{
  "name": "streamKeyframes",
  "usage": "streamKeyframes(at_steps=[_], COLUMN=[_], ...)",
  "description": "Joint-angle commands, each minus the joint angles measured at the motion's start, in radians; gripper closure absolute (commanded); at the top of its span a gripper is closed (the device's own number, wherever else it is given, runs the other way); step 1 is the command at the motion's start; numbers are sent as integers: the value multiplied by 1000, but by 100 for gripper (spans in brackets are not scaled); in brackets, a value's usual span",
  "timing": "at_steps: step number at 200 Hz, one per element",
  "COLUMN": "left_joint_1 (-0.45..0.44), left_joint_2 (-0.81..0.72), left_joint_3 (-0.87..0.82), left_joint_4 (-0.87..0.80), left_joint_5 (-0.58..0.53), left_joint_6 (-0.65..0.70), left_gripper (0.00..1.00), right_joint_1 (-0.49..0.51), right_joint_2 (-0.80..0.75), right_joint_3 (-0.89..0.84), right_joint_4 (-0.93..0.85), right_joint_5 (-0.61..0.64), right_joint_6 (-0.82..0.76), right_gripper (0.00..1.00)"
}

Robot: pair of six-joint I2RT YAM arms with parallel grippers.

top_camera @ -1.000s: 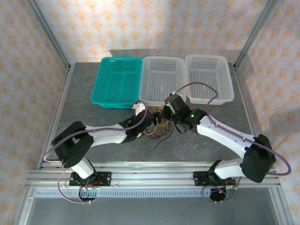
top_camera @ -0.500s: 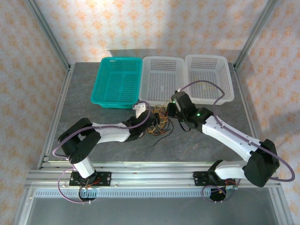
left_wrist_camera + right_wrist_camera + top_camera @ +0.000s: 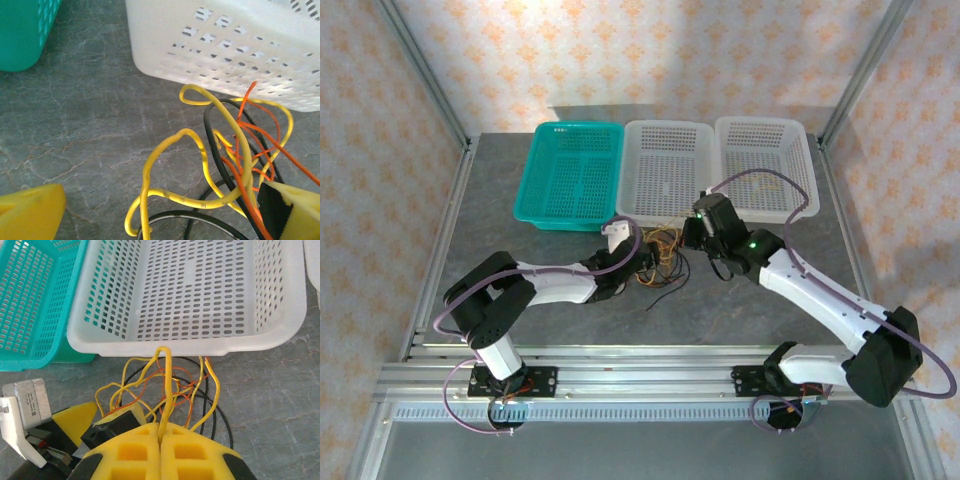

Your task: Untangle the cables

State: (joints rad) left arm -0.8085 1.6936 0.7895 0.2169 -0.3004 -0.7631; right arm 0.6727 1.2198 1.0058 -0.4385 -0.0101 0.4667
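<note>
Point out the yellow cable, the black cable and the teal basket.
yellow cable (image 3: pixel 185 132), left wrist view, top of its arched loop.
black cable (image 3: pixel 207 131), left wrist view, upright stretch.
teal basket (image 3: pixel 570 175), top external view, bare floor.

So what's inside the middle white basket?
The basket shows only its bare holed floor; the cables sit outside its near wall. From above, the right arm covers its near right corner.

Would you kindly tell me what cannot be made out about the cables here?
- Top view: the cables, too small and tangled; crossings untraceable.
- Left wrist view: black cable and yellow cable run off the bottom edge.
- Right wrist view: the right gripper hides the yellow cable's pinched stretch.
</note>
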Motion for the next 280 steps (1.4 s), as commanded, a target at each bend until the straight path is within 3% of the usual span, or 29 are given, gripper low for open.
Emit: streamKeyframes(at_steps=[1, 280], left_joint_1=[14, 14], left_joint_2=[24, 32], left_joint_3=[-37, -83], left_joint_4=[-50, -29], left_joint_5=[-38, -32], left_joint_6=[-7, -9], left_gripper=[0, 0], right_joint_1=[-15, -22], right_joint_2=[-35, -87], right_joint_3=[61, 153], right_joint_4=[-5, -228], right_joint_5=[122, 792], right_joint_6=[-17, 90], right_gripper=[100, 100])
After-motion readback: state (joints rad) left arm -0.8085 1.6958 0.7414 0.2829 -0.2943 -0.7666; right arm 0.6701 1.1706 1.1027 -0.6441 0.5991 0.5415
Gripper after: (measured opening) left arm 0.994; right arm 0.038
